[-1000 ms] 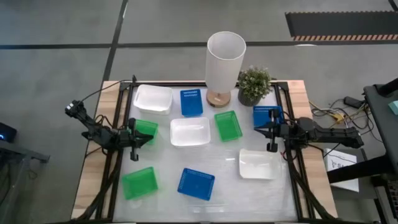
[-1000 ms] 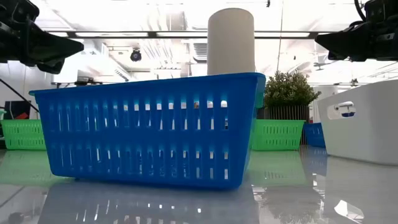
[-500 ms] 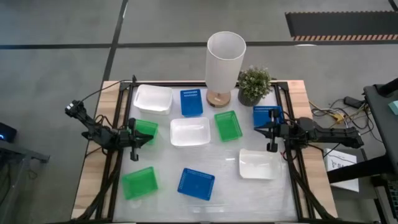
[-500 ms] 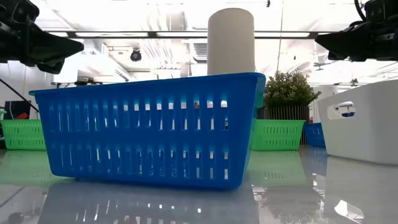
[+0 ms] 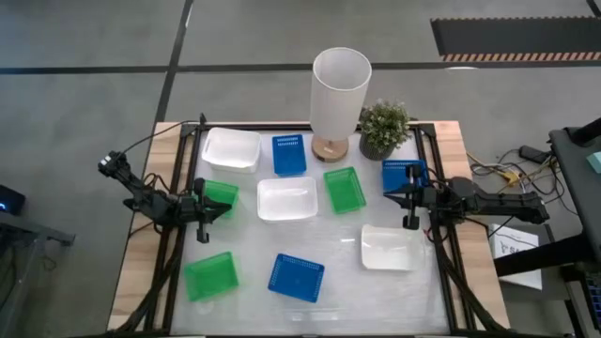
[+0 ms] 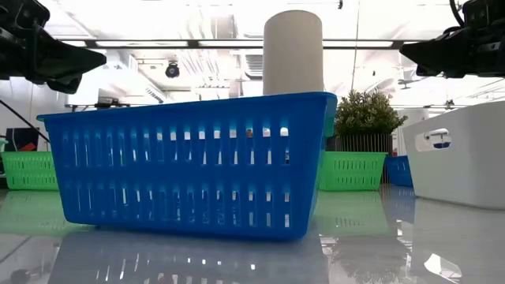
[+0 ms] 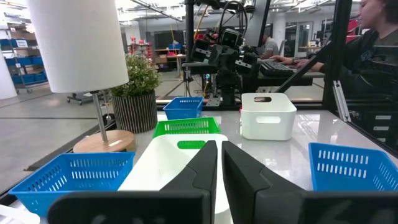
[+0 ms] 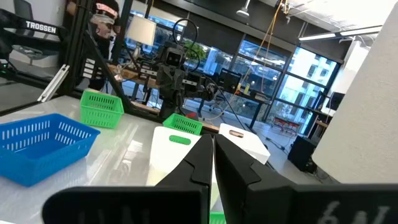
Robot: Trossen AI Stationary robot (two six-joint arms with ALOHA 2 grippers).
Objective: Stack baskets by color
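Note:
Several baskets rest bottom down, apart from one another, on the table. Three are white (image 5: pixel 231 148) (image 5: pixel 286 198) (image 5: pixel 390 247), three blue (image 5: pixel 289 155) (image 5: pixel 404 175) (image 5: pixel 296 278) and three green (image 5: pixel 221 196) (image 5: pixel 345 189) (image 5: pixel 210 275). My left gripper (image 5: pixel 223 208) (image 7: pixel 219 155) hangs shut at the table's left edge, level, above the nearest green basket and clear of it. My right gripper (image 5: pixel 388 195) (image 8: pixel 211 152) hangs shut at the right edge, level, beside the far right blue basket. Neither holds anything.
A tall white cylinder lamp (image 5: pixel 340 94) on a wooden foot and a potted plant (image 5: pixel 383 129) stand at the table's far edge. A dark frame (image 5: pixel 188 169) runs along the table's sides. In the left wrist view a person (image 7: pixel 373 37) sits beyond the right edge.

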